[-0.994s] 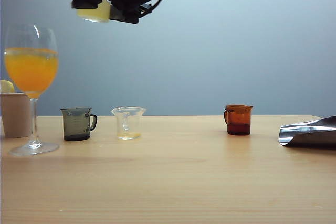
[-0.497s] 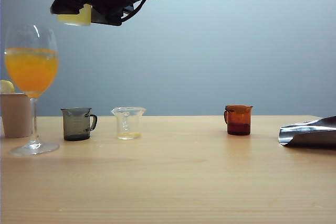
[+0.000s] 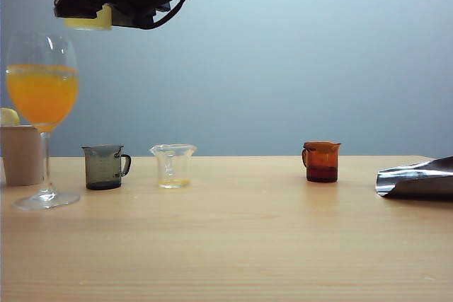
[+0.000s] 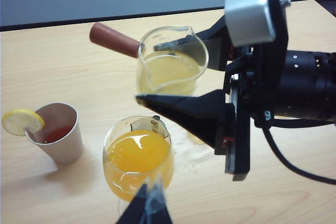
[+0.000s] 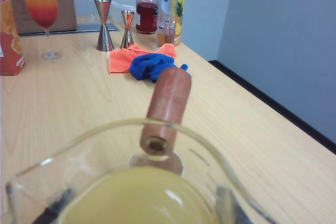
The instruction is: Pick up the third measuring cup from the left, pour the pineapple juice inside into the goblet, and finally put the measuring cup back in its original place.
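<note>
While you read the exterior view, look to the upper left of the frame: the third measuring cup (image 3: pixel 88 20) hangs there in the right pincer (image 3: pixel 81 10), high above the bench (image 3: pixel 233 245). It sits over the goblet (image 3: pixel 42 97), just above the rim and offset slightly right.

The left wrist view shows the right pincer (image 4: pixel 149 72) with its jaws clamped on the cup (image 4: pixel 170 64). One dark finger (image 4: pixel 181 43) lies on the far wall and the other (image 4: pixel 178 111) on the near wall. The goblet bowl (image 4: pixel 137 156) lies below the cup and closer to the camera.

For the left pincer (image 4: pixel 149 208) you only get dark fingertips at the edge of its own view, just below the goblet's bowl. They are together.

The cup is clear glass with a flared rim and a pour lip, and it carries pale yellow-green pineapple juice (image 4: pixel 168 72) well up its walls. The right wrist view shows the liquid (image 5: pixel 136 198) filling the foreground behind the rim (image 5: pixel 173 129).

The goblet holds a cloudy orange drink. The original place (image 3: pixel 244 171) is the bare bench between the clear cup (image 3: pixel 173 165) and the amber cup (image 3: pixel 322 161).
</note>
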Controlling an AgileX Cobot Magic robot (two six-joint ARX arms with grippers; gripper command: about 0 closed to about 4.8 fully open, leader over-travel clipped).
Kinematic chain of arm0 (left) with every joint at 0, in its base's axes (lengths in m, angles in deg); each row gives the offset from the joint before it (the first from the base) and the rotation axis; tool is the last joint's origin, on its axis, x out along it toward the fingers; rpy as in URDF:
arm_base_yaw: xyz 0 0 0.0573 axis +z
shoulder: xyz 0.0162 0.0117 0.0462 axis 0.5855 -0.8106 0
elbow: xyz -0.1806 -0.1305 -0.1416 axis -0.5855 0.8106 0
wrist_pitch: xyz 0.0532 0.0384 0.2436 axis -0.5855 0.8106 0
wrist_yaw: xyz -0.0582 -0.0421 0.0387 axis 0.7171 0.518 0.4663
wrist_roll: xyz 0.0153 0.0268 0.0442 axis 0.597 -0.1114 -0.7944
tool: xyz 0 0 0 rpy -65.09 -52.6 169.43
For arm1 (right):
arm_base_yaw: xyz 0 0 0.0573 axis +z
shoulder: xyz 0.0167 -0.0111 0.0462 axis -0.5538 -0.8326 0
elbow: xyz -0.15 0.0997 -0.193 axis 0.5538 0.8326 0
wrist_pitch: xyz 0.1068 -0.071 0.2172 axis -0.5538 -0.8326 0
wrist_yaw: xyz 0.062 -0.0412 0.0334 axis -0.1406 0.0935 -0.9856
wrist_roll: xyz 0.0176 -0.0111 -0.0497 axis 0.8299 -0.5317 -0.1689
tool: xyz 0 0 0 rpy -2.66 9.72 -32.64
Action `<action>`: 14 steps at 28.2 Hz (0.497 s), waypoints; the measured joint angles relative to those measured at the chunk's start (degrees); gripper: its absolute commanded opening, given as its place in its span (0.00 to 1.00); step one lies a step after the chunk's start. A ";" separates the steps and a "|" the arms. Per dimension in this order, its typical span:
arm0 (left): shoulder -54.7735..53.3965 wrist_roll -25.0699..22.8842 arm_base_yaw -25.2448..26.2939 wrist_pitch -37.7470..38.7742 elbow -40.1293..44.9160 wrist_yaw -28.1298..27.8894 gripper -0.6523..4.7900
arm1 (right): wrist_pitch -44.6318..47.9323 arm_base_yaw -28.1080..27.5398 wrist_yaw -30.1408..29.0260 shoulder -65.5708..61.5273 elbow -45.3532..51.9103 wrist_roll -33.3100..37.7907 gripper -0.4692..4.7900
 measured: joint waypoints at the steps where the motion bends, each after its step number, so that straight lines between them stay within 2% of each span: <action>1: 0.00 0.00 0.00 0.00 0.00 0.00 0.11 | 0.02 0.07 0.00 0.00 0.00 -0.20 0.09; 14: 0.00 0.00 0.00 -0.02 0.00 0.00 0.11 | 2.56 1.66 1.36 -1.03 0.00 -4.37 0.09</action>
